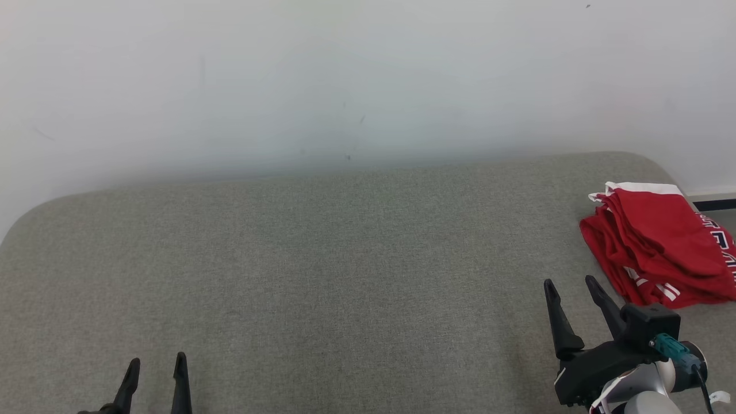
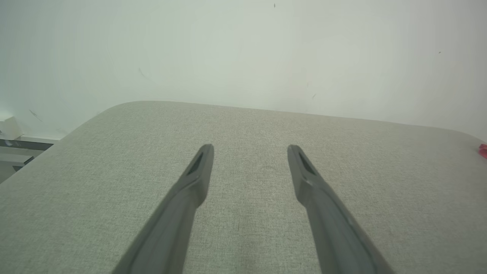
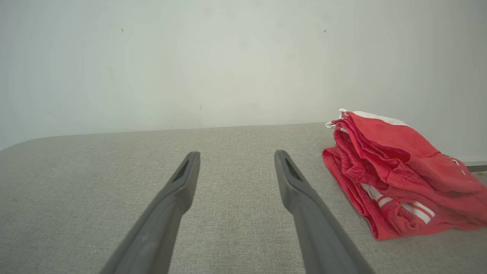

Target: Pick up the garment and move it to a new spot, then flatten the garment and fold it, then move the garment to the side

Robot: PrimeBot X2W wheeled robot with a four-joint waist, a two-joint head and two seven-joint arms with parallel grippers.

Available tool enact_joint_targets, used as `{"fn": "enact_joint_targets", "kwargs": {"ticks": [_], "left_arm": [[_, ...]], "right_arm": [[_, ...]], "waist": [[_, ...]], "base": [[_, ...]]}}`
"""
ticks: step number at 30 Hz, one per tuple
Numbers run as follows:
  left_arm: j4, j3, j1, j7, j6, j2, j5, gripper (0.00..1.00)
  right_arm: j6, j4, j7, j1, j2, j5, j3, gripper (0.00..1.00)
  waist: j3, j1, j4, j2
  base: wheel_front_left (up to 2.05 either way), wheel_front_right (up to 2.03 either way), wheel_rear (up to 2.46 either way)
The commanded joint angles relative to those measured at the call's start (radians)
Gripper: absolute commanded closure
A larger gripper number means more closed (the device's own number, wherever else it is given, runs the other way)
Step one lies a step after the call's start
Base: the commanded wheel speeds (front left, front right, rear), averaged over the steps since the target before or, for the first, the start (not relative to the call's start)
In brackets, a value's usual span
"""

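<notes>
The red fabric garment with white trim and stripes (image 1: 655,247) lies in a compact, layered bundle at the far right edge of the grey woven-fabric surface with rounded corners (image 1: 345,259), close to the pale wall (image 1: 368,75) behind it. Its layers look stacked on one another rather than spread out, so the folding appears done, and its place off at the edge suggests the final move to the side is done as well. The fold is a little loose and uneven at the near corner. The right claw (image 1: 570,283) hovers just beside the bundle, on its near left, fingers spread apart and holding nothing. The left claw (image 1: 157,361) sits well apart from it at the near left of the surface, its fingers likewise apart and empty. Judging by this, little or nothing seems left beyond drawing the arms clear.
</notes>
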Motion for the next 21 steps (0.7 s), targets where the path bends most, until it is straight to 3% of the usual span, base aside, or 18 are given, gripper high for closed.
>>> {"fn": "enact_joint_targets", "kwargs": {"ticks": [1,12,13,21], "left_arm": [[-0.007,-0.001,0.002,0.000,-0.003,-0.001,0.003,0.00],[-0.020,-0.005,0.002,0.000,-0.004,-0.001,0.008,0.00],[-0.015,-0.006,0.000,0.000,0.000,-0.001,0.007,1.00],[0.040,-0.001,0.012,0.018,0.000,-0.011,-0.025,1.00]], "right_arm": [[-0.003,-0.003,0.003,0.013,0.002,0.000,0.002,0.00],[-0.003,0.009,-0.001,0.018,0.010,0.000,0.003,0.00],[0.000,0.008,0.002,0.006,0.008,0.001,0.002,1.00],[0.000,0.055,0.018,0.055,0.021,0.033,-0.005,1.00]], "waist": [[0.001,0.0000,0.001,0.0000],[0.001,0.0000,0.002,0.0000],[0.001,0.0000,0.002,0.0000],[0.003,0.0000,0.002,0.0000]], "base": [[0.00,0.00,0.00],[0.00,0.00,0.00],[0.00,0.00,0.00],[0.00,0.00,0.00]]}}
